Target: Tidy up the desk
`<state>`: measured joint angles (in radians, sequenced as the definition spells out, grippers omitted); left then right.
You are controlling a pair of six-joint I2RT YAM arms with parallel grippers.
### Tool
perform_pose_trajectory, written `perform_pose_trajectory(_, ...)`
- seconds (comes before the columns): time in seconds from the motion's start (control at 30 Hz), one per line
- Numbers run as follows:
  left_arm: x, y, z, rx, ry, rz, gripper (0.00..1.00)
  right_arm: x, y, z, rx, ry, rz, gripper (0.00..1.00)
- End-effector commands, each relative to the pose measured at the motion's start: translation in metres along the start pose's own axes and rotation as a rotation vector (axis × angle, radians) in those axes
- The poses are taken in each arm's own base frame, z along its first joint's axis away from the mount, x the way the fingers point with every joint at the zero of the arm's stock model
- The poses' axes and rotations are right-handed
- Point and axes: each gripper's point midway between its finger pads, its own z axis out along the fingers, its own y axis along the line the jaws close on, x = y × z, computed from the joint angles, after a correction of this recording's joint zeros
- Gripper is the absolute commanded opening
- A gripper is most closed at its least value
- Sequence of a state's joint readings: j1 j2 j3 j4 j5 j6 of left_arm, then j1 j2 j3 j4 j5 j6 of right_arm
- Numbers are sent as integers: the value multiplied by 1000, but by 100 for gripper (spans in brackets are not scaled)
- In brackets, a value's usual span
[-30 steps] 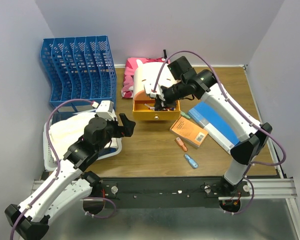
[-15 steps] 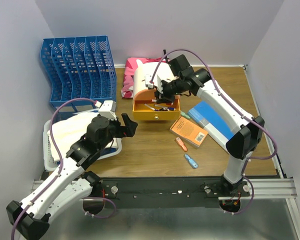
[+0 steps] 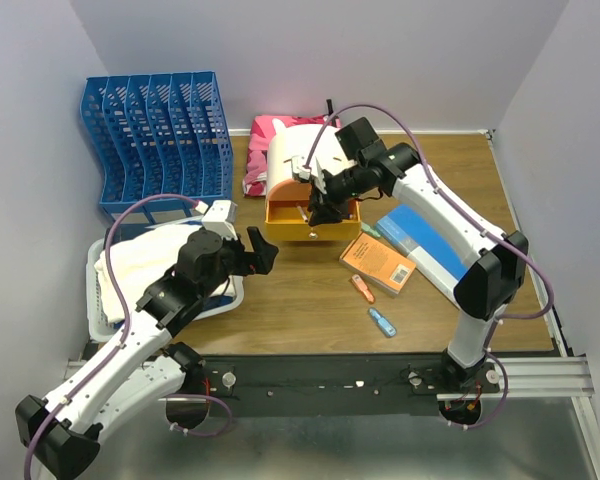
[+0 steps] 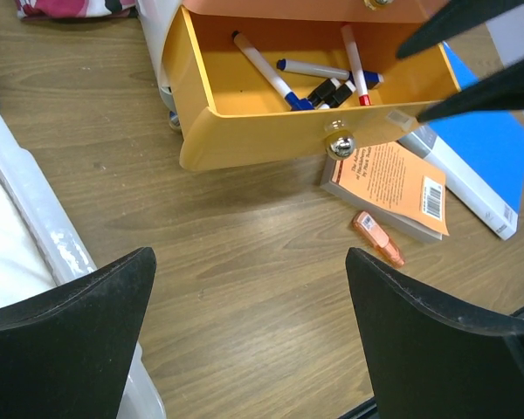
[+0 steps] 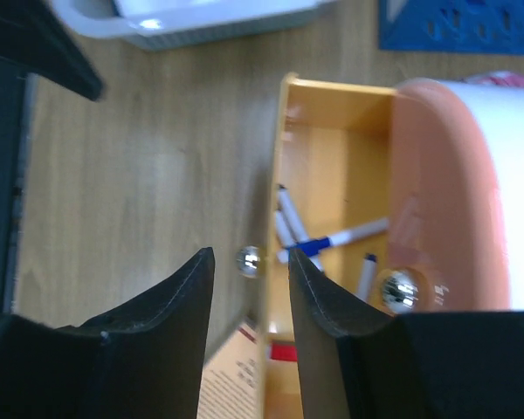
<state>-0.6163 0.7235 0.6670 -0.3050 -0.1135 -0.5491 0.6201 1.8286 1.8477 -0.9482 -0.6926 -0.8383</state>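
The desk is a brown wood-grain top. At its back middle stands a pink-and-white organizer with its orange drawer pulled out; several markers lie inside. My right gripper hovers over the drawer's front panel, open, its fingers astride the panel and the silver knob without touching them. My left gripper hangs open over bare desk in front of the drawer, holding nothing.
A blue file rack stands at back left, a white tray with cloth at the left. An orange book, a blue book, an orange marker and a blue marker lie right of the drawer.
My right gripper moved down, shifted to the drawer's front panel and opened its jaws. The left arm edged slightly right, still open.
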Motion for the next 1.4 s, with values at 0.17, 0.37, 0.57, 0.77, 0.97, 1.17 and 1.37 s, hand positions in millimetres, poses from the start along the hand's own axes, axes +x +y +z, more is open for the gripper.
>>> perform_pose_trajectory(0.17, -6, -8, 3, 35, -1, 14, 99, -11, 71, -7, -256, -150, 87, 42)
perform_pose_trajectory(0.37, -8, -10, 8, 30, 7, 24, 99, 8, 82, -1, -253, -111, 150, 37)
perform_pose_trajectory(0.57, -14, -11, 11, 29, -13, 28, 99, 35, 77, 11, -165, -35, 226, 30)
perform_pose_trajectory(0.77, -14, -13, 16, 32, -1, 35, 99, 64, 57, 21, -14, 72, 235, 27)
perform_pose_trajectory(0.97, -14, -16, 19, 43, 5, 35, 99, 84, 8, 25, 222, 152, 207, 29)
perform_pose_trajectory(1.17, -16, -23, 21, 72, 0, 23, 99, 77, -49, 21, 429, 173, 191, 41)
perform_pose_trajectory(1.37, -14, -24, 23, 82, 5, 11, 99, 75, -69, 20, 495, 186, 180, 61)
